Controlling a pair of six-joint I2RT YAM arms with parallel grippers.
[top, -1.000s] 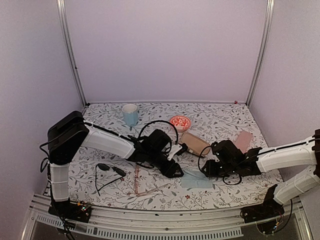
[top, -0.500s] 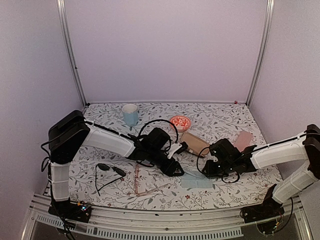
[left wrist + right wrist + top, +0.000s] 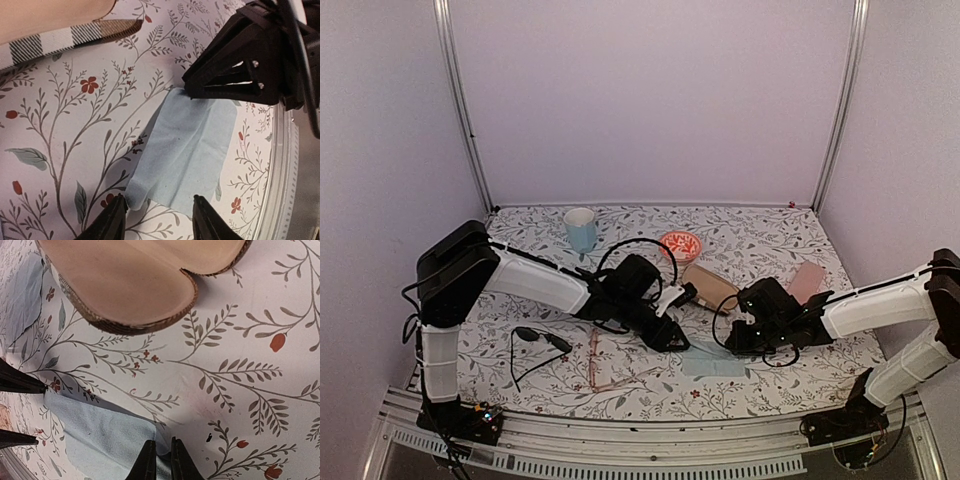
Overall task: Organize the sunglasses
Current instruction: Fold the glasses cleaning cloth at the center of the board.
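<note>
Right fingers (image 3: 146, 465) narrow, seemingly pinching blue cloth (image 3: 100, 432), left fingers (image 3: 107, 226) parted, both unclear from above

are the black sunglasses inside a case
No, the black sunglasses lie unfolded on the table, outside any case.

Top camera looks down from 6 o'clock over the whole bench (image 3: 770, 240). Both wrist cameras hover close, sharing the cloth (image 3: 190, 150).
</note>
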